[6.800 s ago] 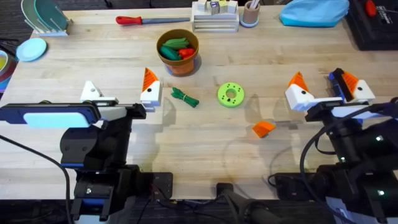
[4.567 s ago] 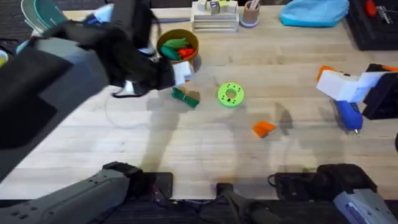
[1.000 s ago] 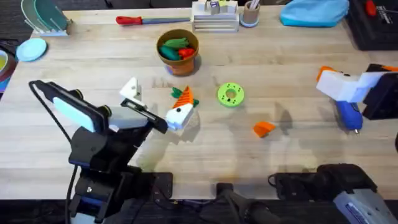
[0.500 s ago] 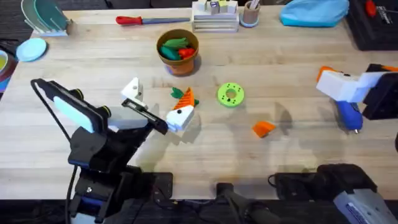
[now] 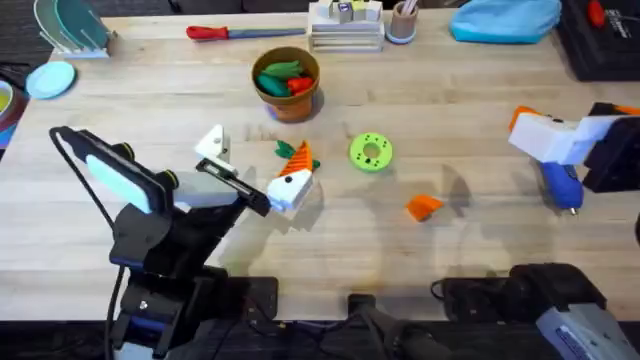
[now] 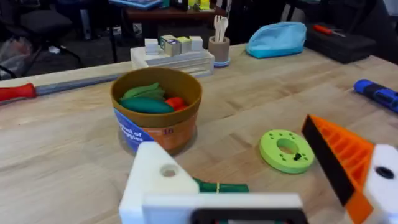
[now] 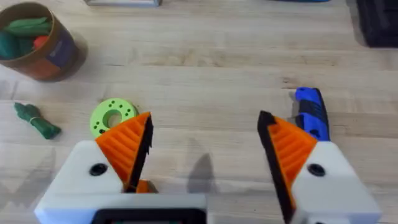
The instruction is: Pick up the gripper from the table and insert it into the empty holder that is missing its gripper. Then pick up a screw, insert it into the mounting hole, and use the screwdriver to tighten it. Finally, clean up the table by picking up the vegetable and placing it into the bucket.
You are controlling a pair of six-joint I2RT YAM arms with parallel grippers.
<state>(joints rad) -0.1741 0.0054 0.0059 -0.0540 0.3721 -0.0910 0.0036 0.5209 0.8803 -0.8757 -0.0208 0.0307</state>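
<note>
My left gripper (image 5: 252,155) is open low over the table, with its orange-padded finger over the dark green vegetable (image 6: 217,186). One finger is the bare white holder (image 5: 210,148) (image 6: 158,180); the other carries an orange pad (image 6: 339,155). The loose orange gripper (image 5: 423,206) lies on the wood to the right of the green disc (image 5: 371,152). The terracotta bucket (image 5: 287,82) (image 6: 155,115) stands behind the vegetable with toy vegetables inside. My right gripper (image 5: 545,138) (image 7: 205,134) hangs open above the blue screwdriver (image 5: 560,185) (image 7: 311,112). The screw is out of view.
A red-handled tool (image 5: 240,32) lies at the back by a white block tray (image 5: 345,28) and a beige cup (image 5: 402,20). A blue pouch (image 5: 505,20) sits back right, and a black case (image 5: 605,40) is at the far right.
The left arm rose under the camera, then came down open with one finger over the vegetable. The right gripper lifted off to the right, uncovering the screwdriver. In the last second nothing moved.
</note>
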